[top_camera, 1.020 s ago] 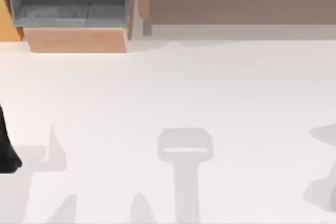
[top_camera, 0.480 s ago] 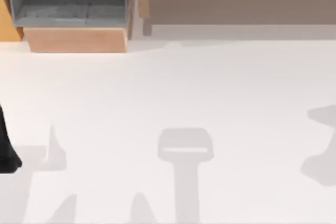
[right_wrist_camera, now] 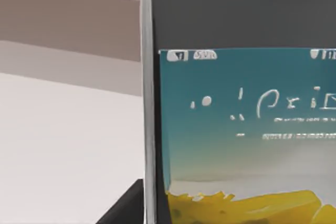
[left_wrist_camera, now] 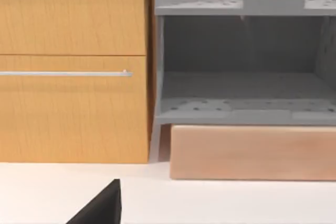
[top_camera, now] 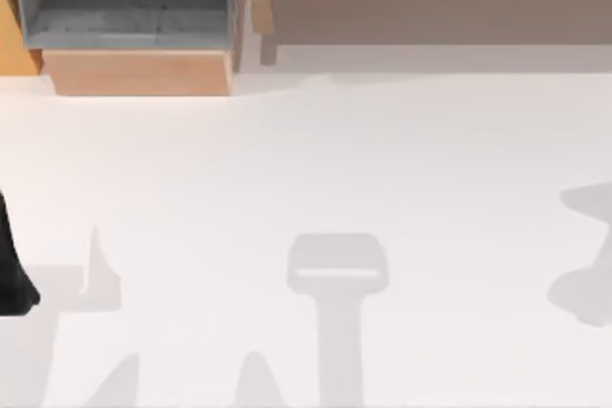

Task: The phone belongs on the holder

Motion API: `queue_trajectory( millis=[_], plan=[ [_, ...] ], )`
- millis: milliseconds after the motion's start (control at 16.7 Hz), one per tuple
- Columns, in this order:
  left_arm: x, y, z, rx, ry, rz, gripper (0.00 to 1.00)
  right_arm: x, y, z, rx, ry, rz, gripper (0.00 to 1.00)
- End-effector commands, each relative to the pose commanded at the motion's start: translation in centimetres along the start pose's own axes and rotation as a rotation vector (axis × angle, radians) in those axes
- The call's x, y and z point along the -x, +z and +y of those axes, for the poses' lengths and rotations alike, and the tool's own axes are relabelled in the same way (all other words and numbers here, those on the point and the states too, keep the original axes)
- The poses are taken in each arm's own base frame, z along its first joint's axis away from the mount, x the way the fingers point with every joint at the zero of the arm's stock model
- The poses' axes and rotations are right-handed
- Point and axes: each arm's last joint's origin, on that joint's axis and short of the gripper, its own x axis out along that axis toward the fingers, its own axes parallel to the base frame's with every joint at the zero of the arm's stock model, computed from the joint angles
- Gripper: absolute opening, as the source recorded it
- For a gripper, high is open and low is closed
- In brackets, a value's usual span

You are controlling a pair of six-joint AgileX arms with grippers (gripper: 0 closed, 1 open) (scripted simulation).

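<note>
The phone (right_wrist_camera: 236,129) stands upright close in front of the right wrist camera, screen facing it: dark front, silver rim along its edge, a slim speaker slot near the top, and a teal wallpaper fading down to yellow. Behind it lie the white bench (right_wrist_camera: 58,145) and a brown wall. Whether the right arm's jaws are clamped on the phone I cannot tell

The left arm (top_camera: 11,274) sits at the bench's left edge in the top view; its jaws' state cannot be told either. Its wrist camera faces a wooden cabinet (left_wrist_camera: 73,66) with a metal handle and, just beside it, a grey shelf unit (left_wrist_camera: 241,77) on a pale wooden base. Grey shadows (top_camera: 337,274) lie across the bench
</note>
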Motion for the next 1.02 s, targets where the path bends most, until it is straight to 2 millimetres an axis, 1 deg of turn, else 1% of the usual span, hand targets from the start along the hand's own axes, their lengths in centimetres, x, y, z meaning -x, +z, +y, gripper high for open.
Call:
queue_trajectory(
  millis=[660,720,1020],
  plan=[
    [0.0,0.0,0.0,0.0,0.0,0.0,1.0,0.0,0.0,0.0,0.0,0.0,0.0,0.98],
    [0.0,0.0,0.0,0.0,0.0,0.0,1.0,0.0,0.0,0.0,0.0,0.0,0.0,1.0],
    [0.0,0.0,0.0,0.0,0.0,0.0,1.0,0.0,0.0,0.0,0.0,0.0,0.0,1.0]
  ],
)
